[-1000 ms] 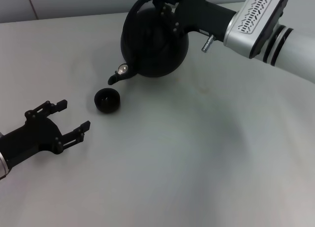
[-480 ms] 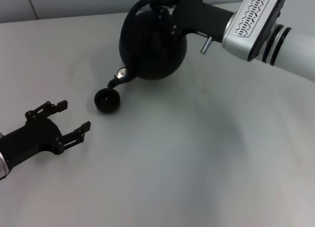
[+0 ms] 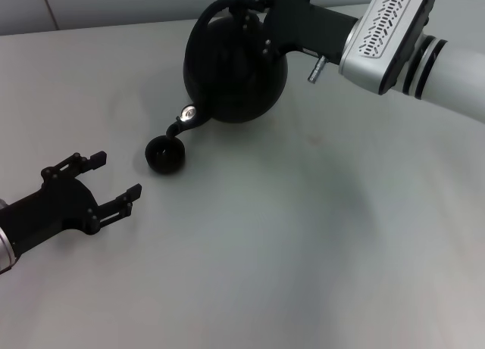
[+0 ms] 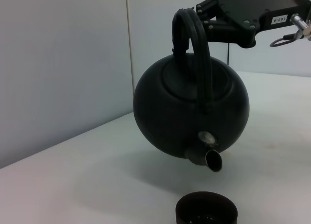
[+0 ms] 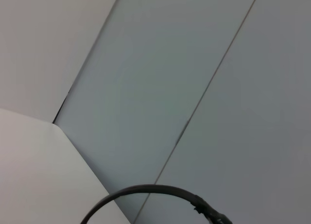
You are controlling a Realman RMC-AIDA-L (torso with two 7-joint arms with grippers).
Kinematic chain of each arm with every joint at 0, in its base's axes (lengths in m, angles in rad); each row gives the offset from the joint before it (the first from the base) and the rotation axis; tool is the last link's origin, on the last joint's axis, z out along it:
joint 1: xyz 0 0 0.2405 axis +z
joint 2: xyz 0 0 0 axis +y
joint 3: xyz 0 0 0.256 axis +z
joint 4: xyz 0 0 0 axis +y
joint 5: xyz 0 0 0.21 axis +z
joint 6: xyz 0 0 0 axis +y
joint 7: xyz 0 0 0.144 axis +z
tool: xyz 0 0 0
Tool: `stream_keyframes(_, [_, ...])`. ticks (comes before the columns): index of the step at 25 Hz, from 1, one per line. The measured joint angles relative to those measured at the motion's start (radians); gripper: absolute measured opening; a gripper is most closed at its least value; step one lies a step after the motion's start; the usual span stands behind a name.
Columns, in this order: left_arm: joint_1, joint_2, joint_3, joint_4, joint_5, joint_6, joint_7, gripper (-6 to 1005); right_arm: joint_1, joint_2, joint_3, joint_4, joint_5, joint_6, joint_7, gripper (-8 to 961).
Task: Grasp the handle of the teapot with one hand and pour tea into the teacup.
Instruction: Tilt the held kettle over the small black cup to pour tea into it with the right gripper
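Note:
The round black teapot (image 3: 235,73) hangs in the air at the back of the table, tilted with its spout (image 3: 180,126) pointing down over the small black teacup (image 3: 165,154). My right gripper (image 3: 261,8) is shut on the arched handle (image 3: 216,8) at the top. In the left wrist view the teapot (image 4: 192,112) hangs above the teacup (image 4: 206,212), spout mouth (image 4: 214,161) just over the rim. The right wrist view shows only a strip of the handle (image 5: 155,192) against the wall. My left gripper (image 3: 114,182) rests open low on the left, apart from the cup.
The pale table (image 3: 303,250) runs under everything, with a wall (image 3: 98,4) along its far edge. The right arm's silver forearm (image 3: 394,31) reaches in from the upper right.
The teapot has tipped further, bringing its spout down closer over the teacup. The left gripper has barely shifted.

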Motion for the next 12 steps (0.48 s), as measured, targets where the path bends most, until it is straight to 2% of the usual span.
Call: stream_keyframes(12, [-0.003, 0.001, 0.009, 0.0, 0.003, -0.001, -0.012, 799, 0.006, 0.002, -0.025, -0.001, 0.004, 0.024, -0.026, 87])
